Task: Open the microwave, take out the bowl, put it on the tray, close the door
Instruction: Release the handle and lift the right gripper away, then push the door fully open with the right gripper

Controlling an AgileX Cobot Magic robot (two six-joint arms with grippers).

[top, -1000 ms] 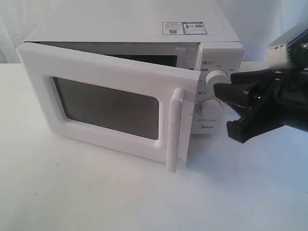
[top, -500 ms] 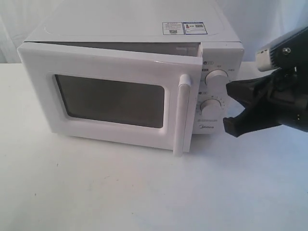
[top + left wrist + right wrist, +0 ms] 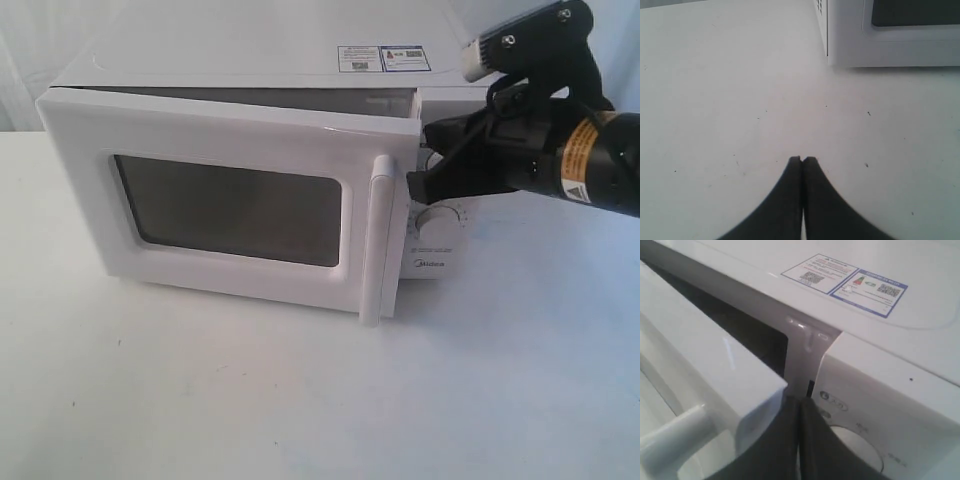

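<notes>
The white microwave (image 3: 250, 50) stands at the back of the table with its door (image 3: 230, 210) a little ajar, a dark gap showing along the top. My right gripper (image 3: 412, 185) is shut and empty. Its tips sit at the slit between the door's free edge and the control panel, just beside the bar handle (image 3: 383, 240). The right wrist view shows those tips (image 3: 800, 401) against the door corner (image 3: 755, 390). My left gripper (image 3: 802, 159) is shut on nothing, well above the table near the microwave's corner (image 3: 850, 45). The bowl is hidden.
The lower dial (image 3: 440, 222) shows under my right arm; the upper dial is covered by it. Stickers (image 3: 385, 57) lie on the microwave's top. White tabletop (image 3: 300, 400) stretches in front. No tray is in view.
The door swung back from wider open to only ajar. My right gripper, open a second ago, has shut and moved left to the door's free edge.
</notes>
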